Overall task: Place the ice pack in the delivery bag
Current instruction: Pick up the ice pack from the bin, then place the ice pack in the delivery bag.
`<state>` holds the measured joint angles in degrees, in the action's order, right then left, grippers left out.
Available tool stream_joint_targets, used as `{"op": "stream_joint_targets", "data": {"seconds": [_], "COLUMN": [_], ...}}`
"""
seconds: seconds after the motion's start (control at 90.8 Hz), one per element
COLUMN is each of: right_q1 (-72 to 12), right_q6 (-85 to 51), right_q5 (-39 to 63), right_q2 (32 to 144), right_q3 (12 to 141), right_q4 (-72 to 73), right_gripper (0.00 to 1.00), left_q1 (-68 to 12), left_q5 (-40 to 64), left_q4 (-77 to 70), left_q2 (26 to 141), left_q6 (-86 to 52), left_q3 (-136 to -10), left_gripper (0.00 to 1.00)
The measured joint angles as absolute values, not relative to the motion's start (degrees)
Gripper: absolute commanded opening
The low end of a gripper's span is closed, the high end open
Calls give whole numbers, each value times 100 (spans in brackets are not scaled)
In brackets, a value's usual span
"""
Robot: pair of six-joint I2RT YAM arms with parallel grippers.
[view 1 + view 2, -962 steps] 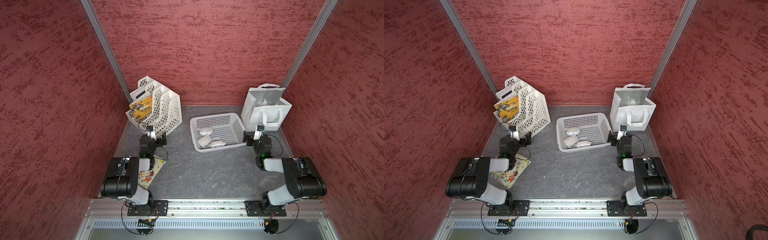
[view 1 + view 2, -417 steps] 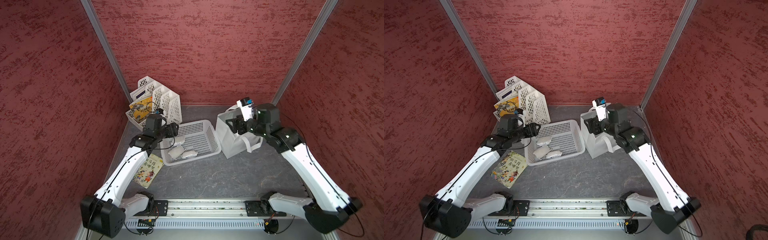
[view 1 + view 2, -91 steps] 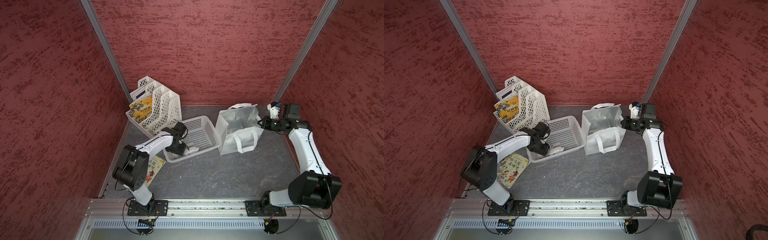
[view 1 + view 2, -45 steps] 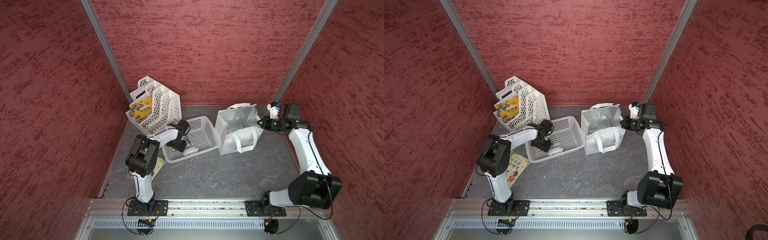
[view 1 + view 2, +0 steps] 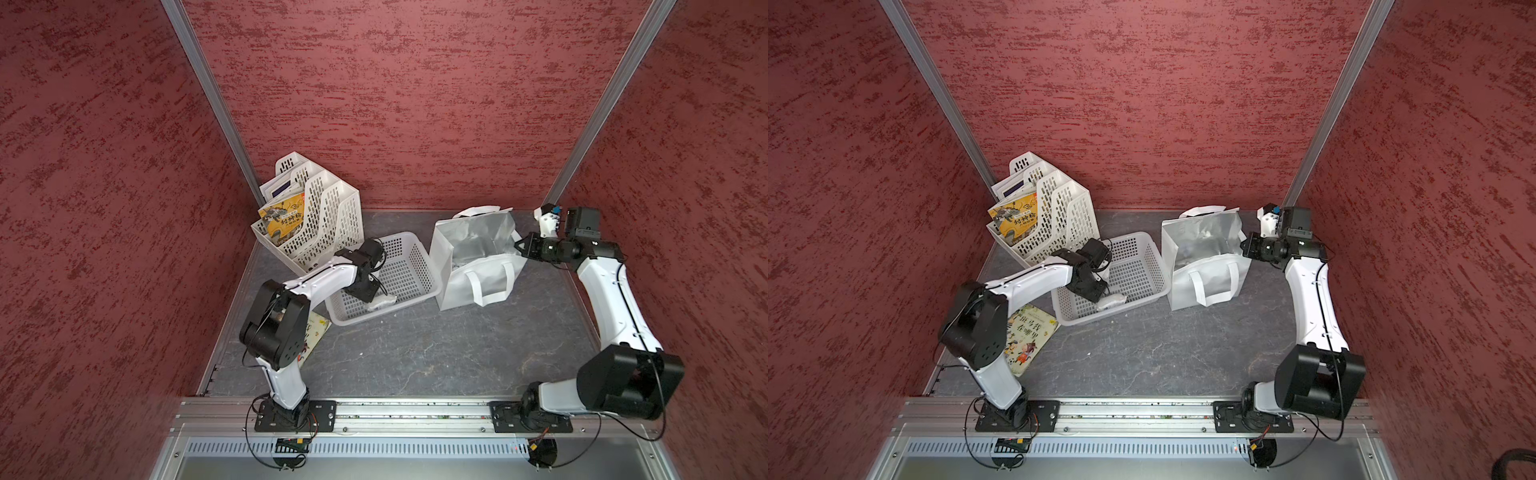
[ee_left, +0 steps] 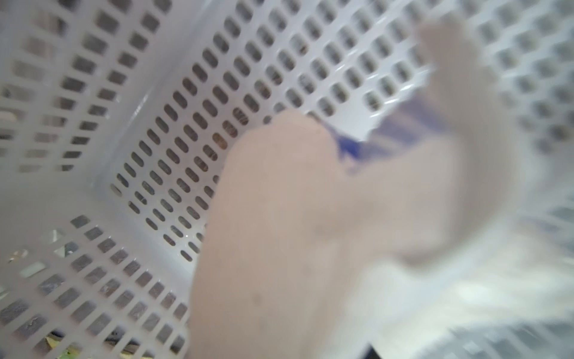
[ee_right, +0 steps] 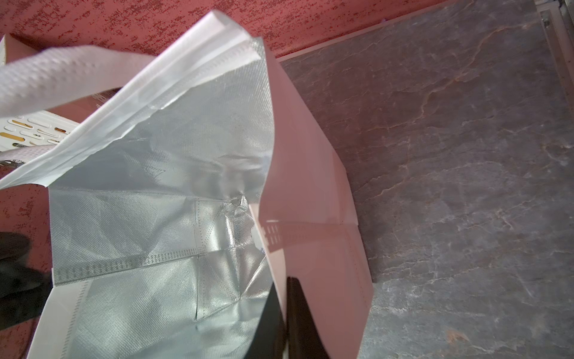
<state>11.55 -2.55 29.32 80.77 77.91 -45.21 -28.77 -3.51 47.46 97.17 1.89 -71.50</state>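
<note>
Ice pack (image 5: 380, 302) lies in the white basket (image 5: 428, 270), against its 6 o'clock wall. I see the left gripper (image 5: 372, 296) straddling another one beside it, but the wrist view is blurred and I can't tell if it's gripping. Right gripper (image 5: 519, 247) is clamped on the delivery bag (image 5: 478, 286) rim at 3 o'clock; bag mouth gapes. Bag sits just beside the basket's 3 o'clock edge. Bare tabletop (image 5: 415, 353) at 6.

I'm working in a robotics lab test cell. Red textured wall panels (image 5: 395, 104) box in three sides, joined by bare aluminium corner posts (image 5: 208, 91). The grey stone-patterned tabletop (image 5: 415, 353) ends at an aluminium rail (image 5: 415, 411) where two white-and-black robot arms (image 5: 328, 276) are bolted down, cables hanging loose. What sits on it reads as staged props: a white perforated plastic file rack (image 5: 328, 224) and a white soft delivery bag with silvery foil lining (image 5: 478, 286).
</note>
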Motion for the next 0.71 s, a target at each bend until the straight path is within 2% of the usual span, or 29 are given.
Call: {"op": "stream_joint_targets", "data": {"seconds": [0.132, 0.253, 0.452, 0.595, 0.639, 0.705], "right_q1": [1155, 1155, 1153, 1144, 1142, 1138], "right_q6": [-255, -255, -255, -259, -259, -261], "right_q5": [2934, 2934, 2934, 2936, 2939, 2941], "right_q2": [8044, 8012, 7946, 7863, 7824, 7769], "right_q3": [7756, 7684, 7581, 7548, 7522, 7481], "right_q4": [-4504, -4473, -4414, -4392, -4383, -4379], "right_gripper": [7, 7, 7, 7, 7, 7], "left_q1": [-3127, -3551, -4678, -5190, -5266, -5319], "left_q5": [370, 849, 1286, 1184, 1048, 740], "left_q4": [4366, 3806, 3002, 3052, 3131, 3260], "left_q2": [8844, 8755, 9880, 10967, 11290, 11692], "left_q6": [-97, -333, -246, 172, 344, 600], "left_q3": [-7384, -8114, -10226, -11675, -12018, -12366], "left_gripper": [12, 12, 12, 14, 17, 29]}}
